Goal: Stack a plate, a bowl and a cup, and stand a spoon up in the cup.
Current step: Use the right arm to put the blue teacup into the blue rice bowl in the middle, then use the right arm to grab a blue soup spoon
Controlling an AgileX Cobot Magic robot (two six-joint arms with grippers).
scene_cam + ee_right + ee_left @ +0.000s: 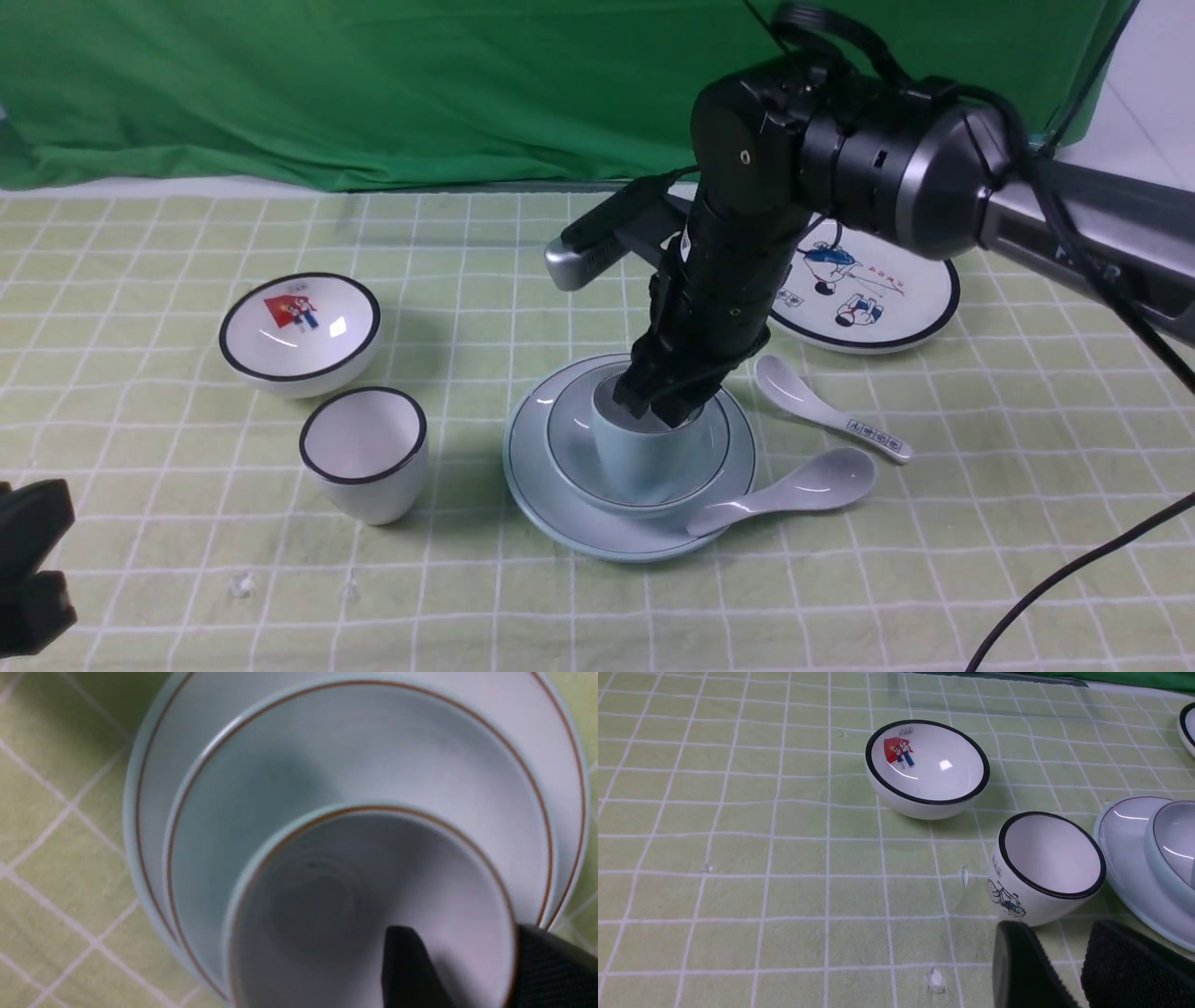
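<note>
Stacked on checked cloth counter [187,523]: round glossy plate [527,467], shallow bowl [571,439], tapered cup [635,462]; right end effector [653,403] released, textured fingers [551,970] straddling cup's thin rim.

Before me lies a pale green tablecloth [140,523] ruled with a white grid, lightly creased. A wrinkled green curtain [373,84] hangs behind it, and a white surface [1158,93] shows past its right edge. Light is even, shadows soft.

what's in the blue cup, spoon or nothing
Empty: the cup shows a bare inside, only one finger dipping in; the spoon lies outside.
</note>
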